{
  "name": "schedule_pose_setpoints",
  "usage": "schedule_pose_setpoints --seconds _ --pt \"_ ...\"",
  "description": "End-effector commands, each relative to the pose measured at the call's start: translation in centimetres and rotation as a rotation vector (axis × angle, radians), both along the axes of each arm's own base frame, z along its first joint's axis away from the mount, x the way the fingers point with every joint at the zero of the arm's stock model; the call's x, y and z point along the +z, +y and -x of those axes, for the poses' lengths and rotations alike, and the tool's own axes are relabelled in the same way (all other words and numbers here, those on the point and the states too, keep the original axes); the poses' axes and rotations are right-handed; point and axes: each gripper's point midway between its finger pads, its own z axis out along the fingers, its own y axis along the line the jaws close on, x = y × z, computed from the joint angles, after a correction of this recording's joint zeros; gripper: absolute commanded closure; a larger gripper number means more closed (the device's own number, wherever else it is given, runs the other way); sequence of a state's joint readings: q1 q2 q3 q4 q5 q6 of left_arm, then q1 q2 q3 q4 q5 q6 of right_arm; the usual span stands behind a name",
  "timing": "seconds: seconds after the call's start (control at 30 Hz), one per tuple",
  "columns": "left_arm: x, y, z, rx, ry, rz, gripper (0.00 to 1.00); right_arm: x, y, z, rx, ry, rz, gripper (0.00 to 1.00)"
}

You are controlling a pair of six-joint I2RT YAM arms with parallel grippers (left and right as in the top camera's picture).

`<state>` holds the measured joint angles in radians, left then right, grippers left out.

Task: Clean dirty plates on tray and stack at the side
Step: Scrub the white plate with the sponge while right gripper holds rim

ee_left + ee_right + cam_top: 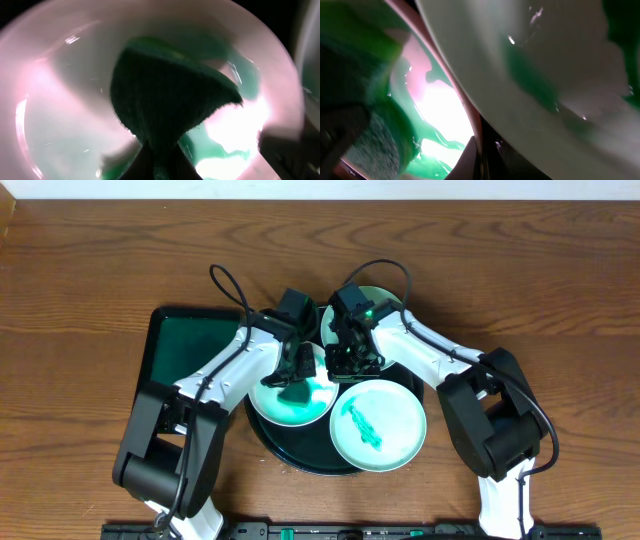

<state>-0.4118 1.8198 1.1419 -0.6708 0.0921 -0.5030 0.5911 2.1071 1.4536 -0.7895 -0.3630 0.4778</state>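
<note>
The round black tray [300, 461] holds three plates. My left gripper [297, 375] is shut on a dark green cloth [294, 393] and presses it onto the left plate [272, 406], which is smeared with green. In the left wrist view the cloth [170, 95] covers the middle of this plate [65, 100]. My right gripper [343, 363] is at that plate's right rim. In the right wrist view its fingers [482, 155] pinch the rim of the smeared plate [440, 105]. The front right plate [395, 415] has a green smear. The back plate [378, 298] is partly hidden by the right arm.
A dark green rectangular tray [185, 340] lies just left of the round tray, under the left arm. Both arms cross over the round tray's back half. Brown wooden table [560, 300] lies all around.
</note>
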Motion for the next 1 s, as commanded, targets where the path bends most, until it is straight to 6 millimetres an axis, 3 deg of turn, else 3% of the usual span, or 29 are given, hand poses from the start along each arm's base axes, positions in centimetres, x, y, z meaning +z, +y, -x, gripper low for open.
schedule_pose_setpoints --seconds 0.0,0.1,0.2,0.33,0.5,0.57,0.63,0.73,0.87,0.97 --pt "0.3 6.4 -2.0 0.121 -0.129 -0.353 0.93 -0.9 -0.1 0.8 0.027 0.024 0.009 0.99" --pt "0.3 7.1 -1.0 0.145 -0.097 -0.384 0.93 -0.9 -0.1 0.8 0.027 0.022 0.008 0.99" --pt "-0.7 3.7 1.3 0.113 0.036 -0.19 0.93 -0.9 -0.1 0.7 0.027 0.021 0.007 0.99" --pt "-0.7 -1.6 3.0 0.038 0.136 0.062 0.93 -0.8 -0.1 0.7 0.027 0.021 0.007 0.99" --pt "-0.3 -3.1 1.9 0.033 0.105 0.158 0.93 -0.8 0.1 0.6 0.028 0.015 0.003 0.99" --pt "0.6 -1.5 -0.7 0.051 0.034 0.165 0.92 -0.8 0.0 0.6 0.028 0.016 0.004 0.99" --pt "1.5 0.7 -2.1 0.07 -0.001 0.124 0.93 -0.8 0.0 0.6 0.028 0.015 0.005 0.99" --pt "4.0 6.2 -4.1 0.163 -0.056 -0.034 0.93 -0.9 0.0 0.6 0.028 0.013 0.007 0.99" --pt "8.0 11.1 -4.8 0.217 -0.079 -0.152 0.93 -0.9 0.0 0.6 0.028 0.012 0.006 0.99" --pt "11.0 13.5 -4.5 0.274 -0.09 -0.165 0.93 -0.8 0.3 0.4 0.032 -0.001 -0.004 0.99"
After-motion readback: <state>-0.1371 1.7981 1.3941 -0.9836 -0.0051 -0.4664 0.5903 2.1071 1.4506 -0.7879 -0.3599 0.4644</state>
